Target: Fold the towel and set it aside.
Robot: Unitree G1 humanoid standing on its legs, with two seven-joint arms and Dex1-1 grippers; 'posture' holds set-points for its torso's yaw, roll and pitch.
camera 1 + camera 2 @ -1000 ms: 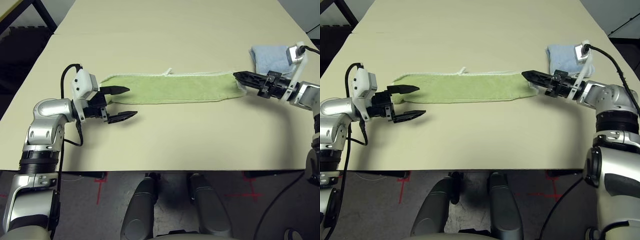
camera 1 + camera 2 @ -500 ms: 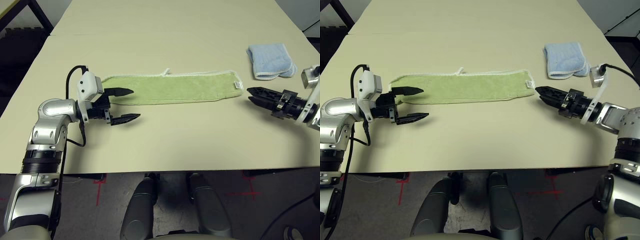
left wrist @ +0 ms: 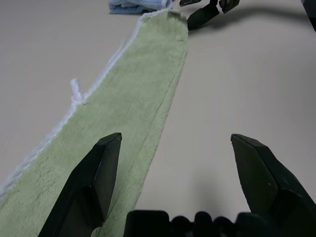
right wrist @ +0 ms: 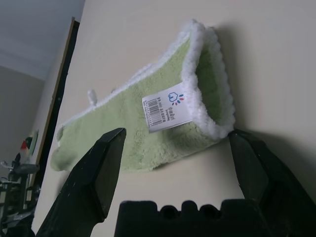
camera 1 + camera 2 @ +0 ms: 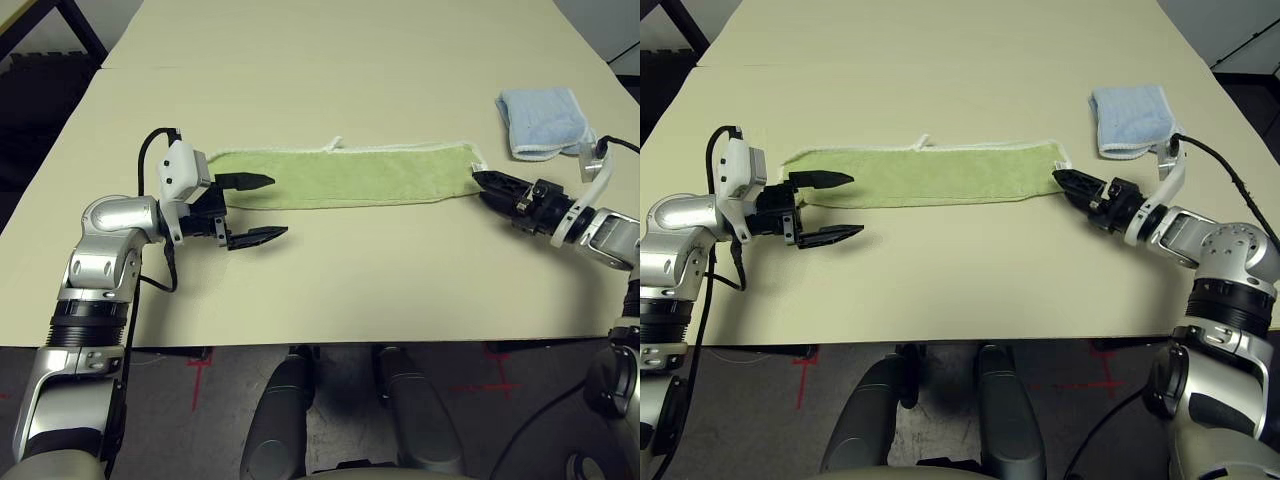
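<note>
The towel point(image 5: 345, 177) lies as a long light green strip across the table, white edging along its far side. My left gripper point(image 5: 277, 207) stands open at the towel's left end, one finger over the cloth and the other over bare table in front of it. My right gripper point(image 5: 480, 181) is open at the towel's right end. In the right wrist view its fingers point(image 4: 101, 168) stand on both sides of the white-edged end, near the label point(image 4: 168, 112), without closing on it. The left wrist view looks along the towel point(image 3: 143, 89) to the right gripper point(image 3: 205, 11).
A smaller light blue folded cloth point(image 5: 541, 122) lies at the far right, just behind my right arm. The beige table point(image 5: 350, 290) is bare in front of and behind the towel. A seam crosses the tabletop at the far side.
My right gripper drew back from the towel's right end toward the front right, then returned to it. The left gripper edged slightly right. The towel stayed flat.
</note>
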